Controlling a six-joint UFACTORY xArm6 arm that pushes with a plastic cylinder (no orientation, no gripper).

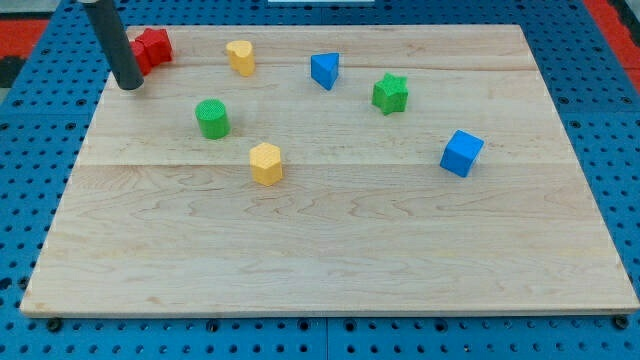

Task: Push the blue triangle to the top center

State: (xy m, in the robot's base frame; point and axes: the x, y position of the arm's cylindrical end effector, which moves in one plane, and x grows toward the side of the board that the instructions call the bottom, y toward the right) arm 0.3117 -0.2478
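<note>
Item 1, nearest: the lower half of the wooden tabletop (330,270) lay bare, its front edge along the view's bottom.

Item 2: yellow hexagonal block (266,163), left of centre in the frame.

Item 3: blue cube (461,153), at the view's right, well apart from the rest.

Item 4: green cylinder (212,118), up and left of the yellow hexagonal block.

Item 5: green star-shaped block (390,93), right of centre in the upper frame.

Item 6, the task's thing: blue triangle (325,70), upright on its base, near the top edge and about at the frame's middle, between the green star and item 7. By my judgement it already sat close to top centre, so only a short nudge remained. It looked small, rigid and light, likely to slide readily on smooth wood and to twist if struck off-centre. I judged contact should be made square on a flat face, low, in line with its middle, and away from a corner.

Item 7: yellow block (240,57), rounded, shape unclear, left of the triangle.

Item 8: red block (152,48), upper left, shape unclear.

Item 9: my tip (130,86), upper left, just beside the red block, well apart from the triangle. The rig carried no jaws, so there was no spread or pinch to record.
</note>
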